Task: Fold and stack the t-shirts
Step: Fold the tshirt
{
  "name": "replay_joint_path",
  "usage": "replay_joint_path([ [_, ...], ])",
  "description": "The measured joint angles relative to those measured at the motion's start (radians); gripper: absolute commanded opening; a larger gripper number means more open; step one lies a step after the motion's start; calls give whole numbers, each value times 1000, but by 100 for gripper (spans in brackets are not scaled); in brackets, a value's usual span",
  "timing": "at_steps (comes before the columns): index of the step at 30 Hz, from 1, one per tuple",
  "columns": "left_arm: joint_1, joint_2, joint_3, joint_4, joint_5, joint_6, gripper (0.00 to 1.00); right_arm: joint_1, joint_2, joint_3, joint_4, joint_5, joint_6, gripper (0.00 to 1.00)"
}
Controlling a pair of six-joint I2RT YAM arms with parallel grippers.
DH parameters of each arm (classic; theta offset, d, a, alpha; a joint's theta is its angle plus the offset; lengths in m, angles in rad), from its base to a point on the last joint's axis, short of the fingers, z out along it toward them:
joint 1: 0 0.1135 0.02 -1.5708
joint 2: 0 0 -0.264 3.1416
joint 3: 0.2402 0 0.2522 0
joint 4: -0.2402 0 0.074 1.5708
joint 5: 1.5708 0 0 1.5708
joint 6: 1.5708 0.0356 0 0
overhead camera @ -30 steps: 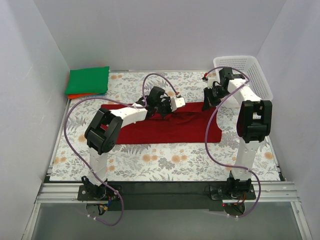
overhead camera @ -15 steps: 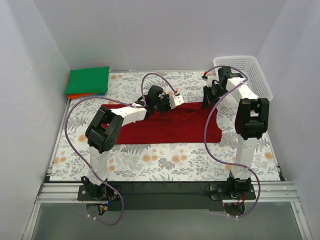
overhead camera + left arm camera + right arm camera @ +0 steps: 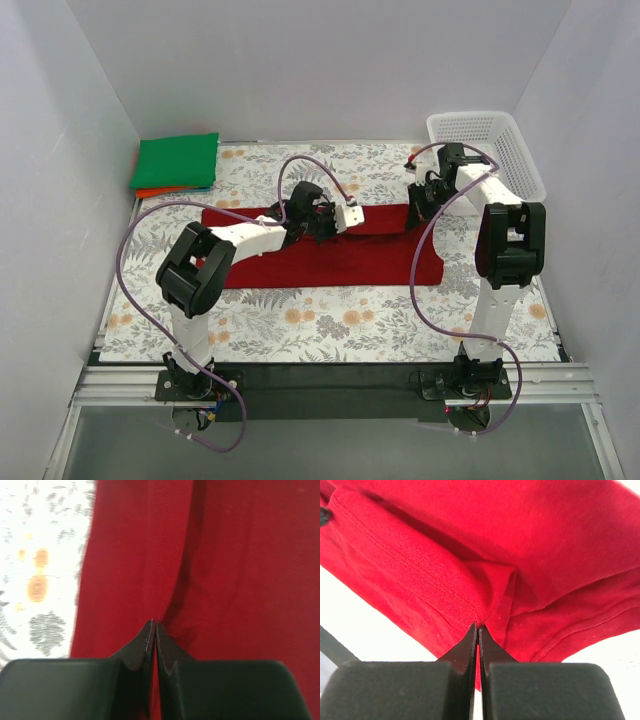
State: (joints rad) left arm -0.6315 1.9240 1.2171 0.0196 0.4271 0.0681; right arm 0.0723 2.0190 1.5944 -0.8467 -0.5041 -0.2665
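Observation:
The dark red t-shirt (image 3: 330, 255) lies spread across the middle of the floral table. My left gripper (image 3: 322, 228) is down on its far edge and shut, pinching a fold of the red cloth (image 3: 165, 570). My right gripper (image 3: 412, 214) is at the shirt's far right corner, shut on a hemmed edge of the red cloth (image 3: 470, 580), which hangs lifted in front of it. The green t-shirt (image 3: 177, 160) lies folded on the folded orange t-shirt (image 3: 150, 192) at the far left corner.
A white lattice basket (image 3: 510, 150) stands at the far right, just behind my right arm. White walls close in the table on three sides. Purple cables loop from both arms over the shirt.
Both grippers have stayed shut on the red shirt's far edge. The left gripper has moved only slightly, at about the same height, and the shirt's far edge now lies as a flatter, straighter band.

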Motion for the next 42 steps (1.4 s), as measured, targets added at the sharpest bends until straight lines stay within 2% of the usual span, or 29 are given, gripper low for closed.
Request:
replay_joint_path([
  [5,-29,2,-16,-61,8,2,0,0,-8,-50,2,8,-18,1],
  [8,-42,5,-19,-80,2,0,0,0,-8,-58,2,21,-27,7],
  [9,-44,9,-19,-80,-6,-6,2,0,-8,-58,3,25,-29,11],
  [10,-43,13,-19,-80,-16,-14,15,0,-8,-58,5,29,-32,21],
  [11,-42,16,-20,-84,-24,-18,22,0,-8,-58,5,33,-34,29],
  [12,-37,17,-21,-97,-28,-31,26,0,-8,-58,5,39,-38,37],
  [14,-22,6,-26,-124,-27,-66,35,0,-10,-58,6,52,-51,45],
  [15,-9,-5,-27,-143,-27,-84,36,0,-13,-58,5,58,-54,54],
  [16,6,-23,-28,-168,-24,-105,36,0,-18,-58,4,64,-56,55],
  [20,90,-167,-27,-292,-14,-200,34,7,-84,-58,-6,83,-80,55],
  [22,134,-248,-27,-344,-10,-252,32,15,-137,-58,-14,89,-92,49],
  [24,182,-333,-40,-383,-12,-311,24,34,-178,-58,-18,95,-105,44],
  [29,296,-456,-123,-473,-28,-406,20,124,-193,-87,-18,115,-120,34],
  [32,370,-412,-113,-511,-39,-421,16,187,-190,-154,-23,138,-121,30],
  [34,407,-335,-53,-536,-61,-412,13,226,-185,-200,-20,154,-119,27],
  [39,418,-69,163,-542,-108,-360,8,274,-185,-300,-11,222,-107,25],
  [42,419,43,213,-534,-147,-325,6,275,-181,-340,1,281,-103,24],
])
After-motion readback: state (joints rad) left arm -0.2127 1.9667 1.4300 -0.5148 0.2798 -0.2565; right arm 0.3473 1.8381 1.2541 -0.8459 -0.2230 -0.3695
